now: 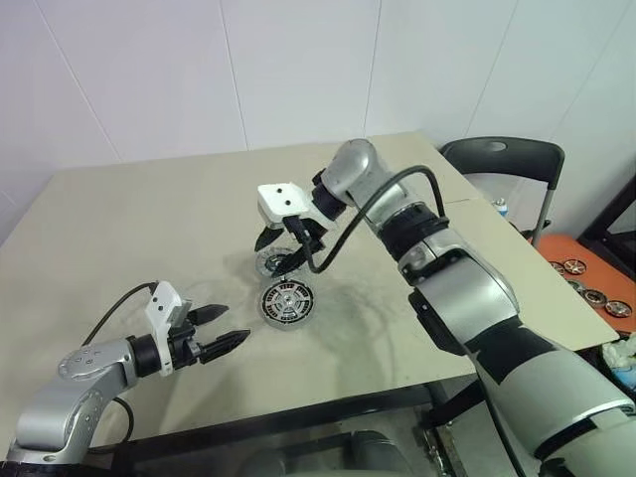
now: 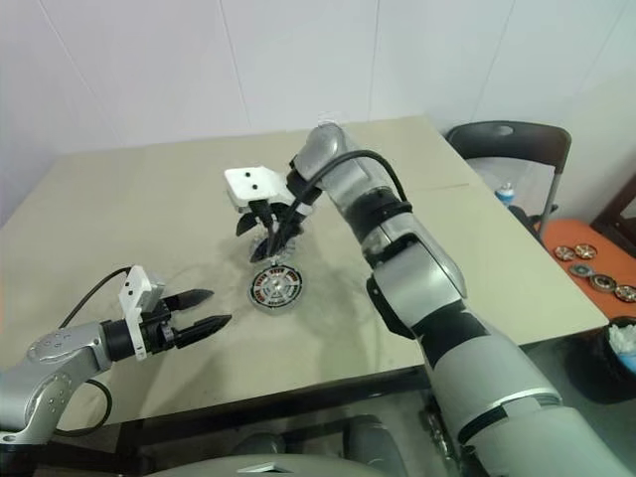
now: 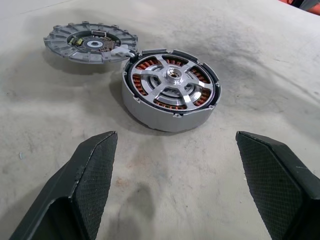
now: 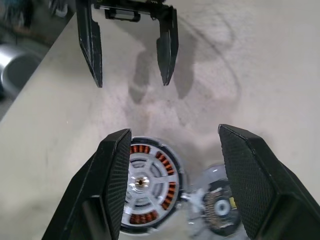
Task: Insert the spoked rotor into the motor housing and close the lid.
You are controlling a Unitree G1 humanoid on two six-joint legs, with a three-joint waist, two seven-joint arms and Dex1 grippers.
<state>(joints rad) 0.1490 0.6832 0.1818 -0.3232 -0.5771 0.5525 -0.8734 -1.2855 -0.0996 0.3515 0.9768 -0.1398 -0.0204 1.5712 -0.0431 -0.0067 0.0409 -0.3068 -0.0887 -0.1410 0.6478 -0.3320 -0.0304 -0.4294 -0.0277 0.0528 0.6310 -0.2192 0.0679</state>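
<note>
- Housing (image 3: 171, 89) sits on the table (image 1: 119, 219), near the middle, and the rotor (image 3: 172, 80) looks seated in it: silver spokes over the copper windings, dark ring around the edge.
- So the insert step reads as done, judging by how flush the rotor lies in the left wrist view.
- Lid (image 3: 90, 42) lies flat on the table just beside the housing, on its far side, not on top of it. Its rim seems to touch or nearly touch the housing; a small pale tab sits between them.
- Closing the lid is what's left: pick it up, bring it over the housing, press it home.
- Right gripper (image 1: 288, 241) hangs above the two parts, pointing down, fingers apart and holding nothing. The right wrist view shows bare table, the housing and the lid between its fingers.
- Left gripper (image 1: 221, 328) waits low over the table, near side of the housing and apart from it, fingers spread wide, empty.
- Writing: none I can read. The lid's dark centre carries small marks, too fine to make out.
- Off the table's right edge, more round motor parts lie on an orange surface (image 1: 581, 260) by a chair (image 1: 502, 159).
</note>
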